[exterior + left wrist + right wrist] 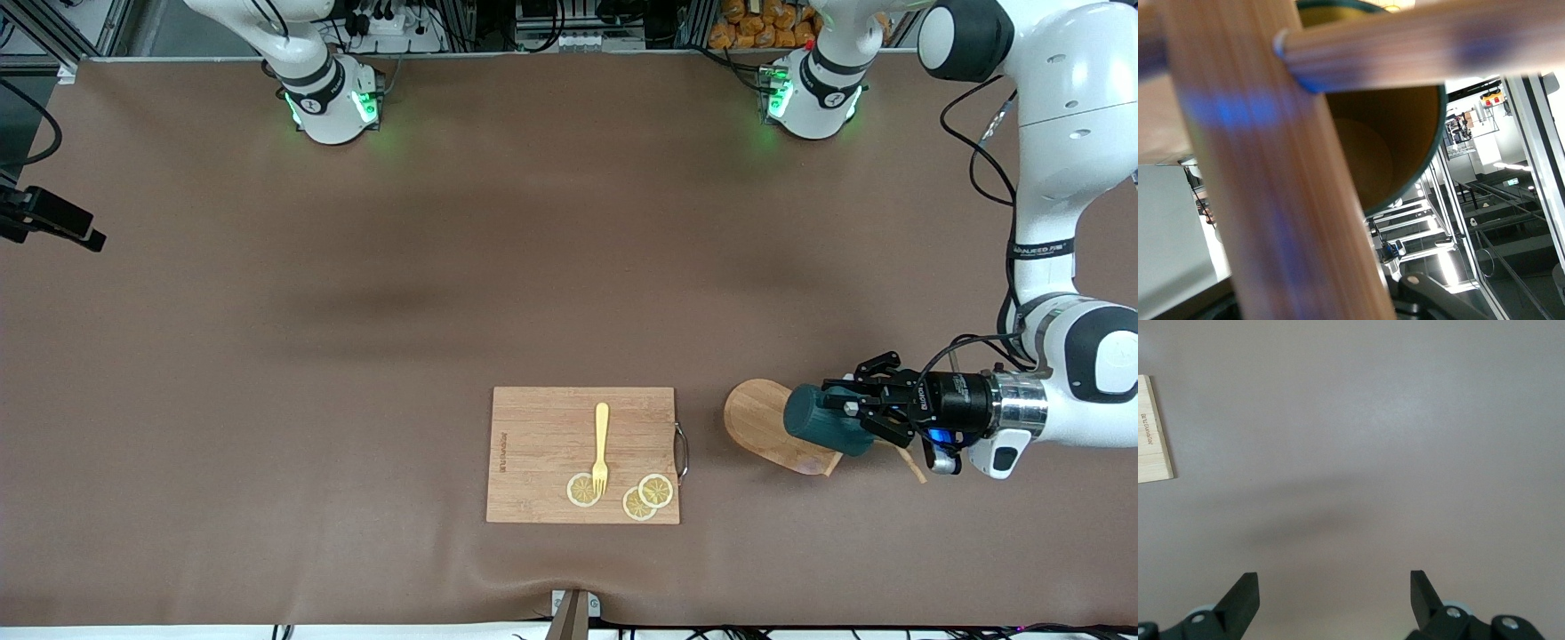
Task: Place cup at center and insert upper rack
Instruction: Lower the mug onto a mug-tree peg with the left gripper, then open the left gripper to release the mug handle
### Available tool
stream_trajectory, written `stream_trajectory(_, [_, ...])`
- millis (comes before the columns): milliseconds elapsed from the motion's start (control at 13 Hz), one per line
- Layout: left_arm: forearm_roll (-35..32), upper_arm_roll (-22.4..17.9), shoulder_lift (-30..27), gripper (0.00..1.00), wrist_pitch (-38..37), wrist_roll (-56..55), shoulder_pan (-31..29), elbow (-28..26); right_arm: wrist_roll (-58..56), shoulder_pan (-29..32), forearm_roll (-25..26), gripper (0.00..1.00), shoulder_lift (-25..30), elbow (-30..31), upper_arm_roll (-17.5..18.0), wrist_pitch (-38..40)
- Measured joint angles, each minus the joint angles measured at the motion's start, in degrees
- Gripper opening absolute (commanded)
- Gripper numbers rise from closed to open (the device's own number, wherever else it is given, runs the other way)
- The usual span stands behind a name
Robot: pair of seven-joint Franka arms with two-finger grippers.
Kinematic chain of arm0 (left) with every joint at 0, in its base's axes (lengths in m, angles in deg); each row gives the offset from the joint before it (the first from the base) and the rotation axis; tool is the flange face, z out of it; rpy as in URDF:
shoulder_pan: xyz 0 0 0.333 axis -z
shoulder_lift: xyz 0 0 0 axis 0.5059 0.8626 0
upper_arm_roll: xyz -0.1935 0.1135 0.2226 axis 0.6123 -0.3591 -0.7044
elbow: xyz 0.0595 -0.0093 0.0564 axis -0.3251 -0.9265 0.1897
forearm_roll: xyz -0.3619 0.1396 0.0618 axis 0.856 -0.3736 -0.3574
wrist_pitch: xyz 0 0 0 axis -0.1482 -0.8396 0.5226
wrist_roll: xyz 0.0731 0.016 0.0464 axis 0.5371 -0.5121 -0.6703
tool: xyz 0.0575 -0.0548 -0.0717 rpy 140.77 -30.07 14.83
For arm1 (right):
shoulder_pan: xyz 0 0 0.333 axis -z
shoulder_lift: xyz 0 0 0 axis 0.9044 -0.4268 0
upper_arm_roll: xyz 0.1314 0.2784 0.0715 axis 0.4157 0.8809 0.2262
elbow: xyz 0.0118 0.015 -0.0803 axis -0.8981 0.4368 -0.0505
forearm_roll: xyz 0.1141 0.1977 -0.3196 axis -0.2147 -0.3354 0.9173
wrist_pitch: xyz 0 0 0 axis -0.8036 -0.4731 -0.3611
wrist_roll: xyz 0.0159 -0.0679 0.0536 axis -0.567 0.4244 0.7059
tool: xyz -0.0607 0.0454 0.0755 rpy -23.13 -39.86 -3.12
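Observation:
My left gripper (867, 411) is shut on the post of the upper rack, a light wooden mug tree standing upright beside the cutting board, toward the left arm's end of the table. Its oval base (760, 422) rests on the table. The dark teal cup (822, 422) hangs on the rack between base and gripper. In the left wrist view the post (1271, 200) and a peg (1405, 40) fill the frame, with the cup's tan inside (1371, 153) past them. My right gripper (1335, 577) is open over bare table, at the left edge of the front view.
A rectangular wooden cutting board (582, 453) lies near the front edge, bearing a yellow fork (601, 449) and lemon slices (584, 490). Its corner (1151, 433) shows in the right wrist view. Brown mat (444, 267) covers the table.

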Motion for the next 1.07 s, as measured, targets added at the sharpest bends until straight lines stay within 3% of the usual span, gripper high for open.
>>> stream_trajectory(77, [0.15, 0.0, 0.04, 0.93, -0.01, 0.0, -0.03, 0.0, 0.0, 0.0, 0.0, 1.0, 0.0, 0.0, -0.01, 0.0])
stream_trajectory(153, [0.33, -0.01, 0.06, 1.0, -0.01, 0.0, -0.08, 0.0, 0.0, 0.0, 0.0, 1.0, 0.0, 0.0, -0.03, 0.0])
stream_trajectory(1074, [3.42, 0.0, -0.03, 1.0, -0.53, -1.6, -1.69, 0.82, 0.01, 0.01, 0.0, 1.0, 0.0, 0.0, -0.06, 0.0])
